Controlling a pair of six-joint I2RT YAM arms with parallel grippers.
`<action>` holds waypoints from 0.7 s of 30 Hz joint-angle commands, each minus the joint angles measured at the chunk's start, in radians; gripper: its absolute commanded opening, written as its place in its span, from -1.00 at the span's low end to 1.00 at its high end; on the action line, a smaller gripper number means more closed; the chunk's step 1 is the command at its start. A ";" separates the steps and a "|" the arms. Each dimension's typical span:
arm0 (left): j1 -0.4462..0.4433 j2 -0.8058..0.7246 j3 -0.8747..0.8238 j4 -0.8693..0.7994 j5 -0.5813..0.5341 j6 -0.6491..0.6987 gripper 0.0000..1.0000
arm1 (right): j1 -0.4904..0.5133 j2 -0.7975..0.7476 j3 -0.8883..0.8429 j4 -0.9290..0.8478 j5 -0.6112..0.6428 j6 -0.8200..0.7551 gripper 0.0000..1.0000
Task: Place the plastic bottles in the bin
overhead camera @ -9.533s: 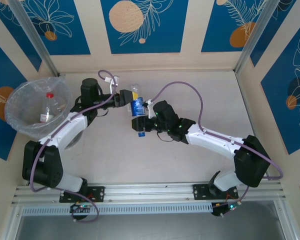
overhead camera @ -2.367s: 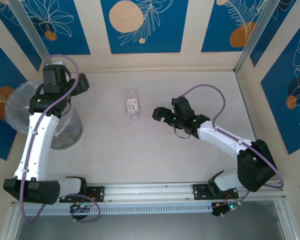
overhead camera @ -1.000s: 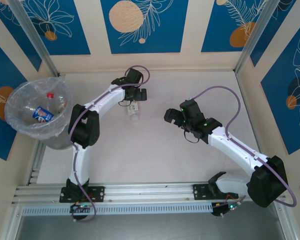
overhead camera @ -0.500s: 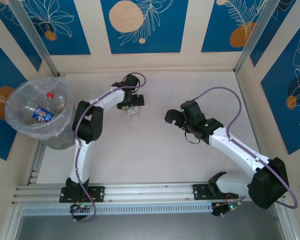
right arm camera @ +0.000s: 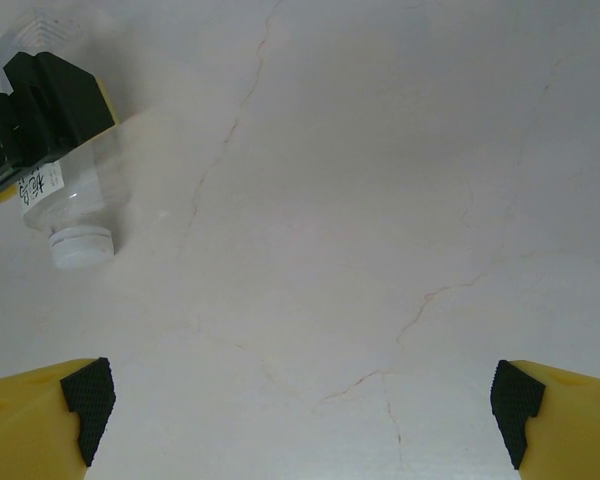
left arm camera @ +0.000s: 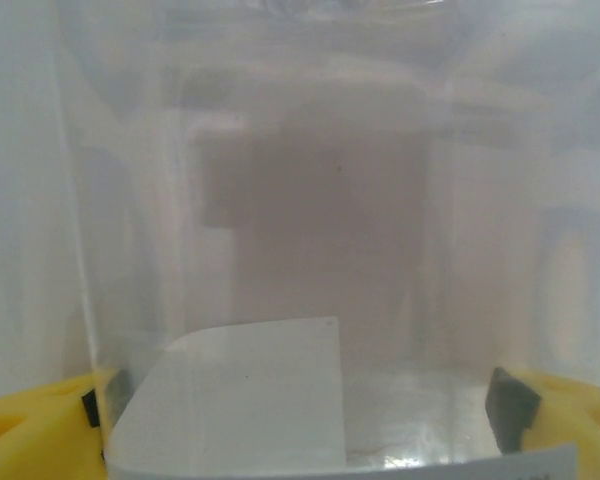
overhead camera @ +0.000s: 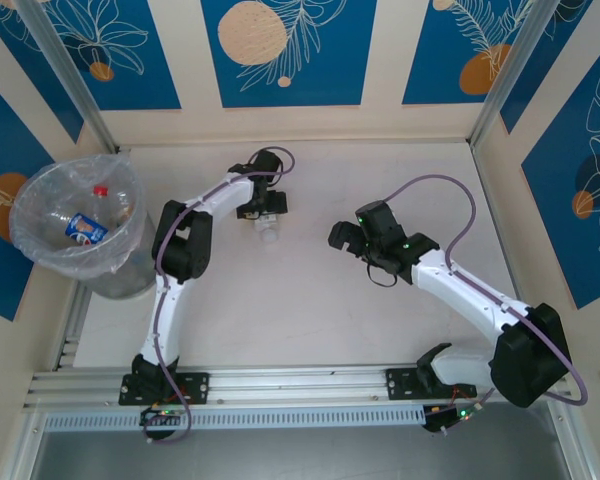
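Straddling the bottle (overhead camera: 268,229), upper centre of the overhead frame, lying on the table (overhead camera: 380,180); my left gripper (overhead camera: 264,208) spread wide, not yet pinching. Light, slick, crushable, I judge: grip mid-body, gently.

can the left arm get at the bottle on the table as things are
Probably yes: the left arm is right over the bottle, its jaws on either side of it, with nothing between.
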 commanded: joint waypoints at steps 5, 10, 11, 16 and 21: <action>-0.001 0.059 0.009 -0.001 -0.005 0.051 0.69 | -0.005 0.016 0.039 -0.023 0.000 0.007 0.99; 0.000 0.038 0.009 -0.004 0.003 0.084 0.50 | -0.005 0.010 0.033 0.003 -0.005 -0.014 0.99; -0.001 0.031 0.010 -0.005 0.003 0.090 0.46 | -0.005 0.009 0.031 0.006 -0.005 -0.013 0.99; -0.003 0.001 0.009 -0.009 -0.016 0.129 0.27 | -0.005 0.006 0.028 0.022 -0.002 -0.009 0.99; -0.002 -0.002 0.012 -0.023 -0.020 0.150 0.12 | -0.005 0.005 0.030 0.027 -0.004 -0.007 0.99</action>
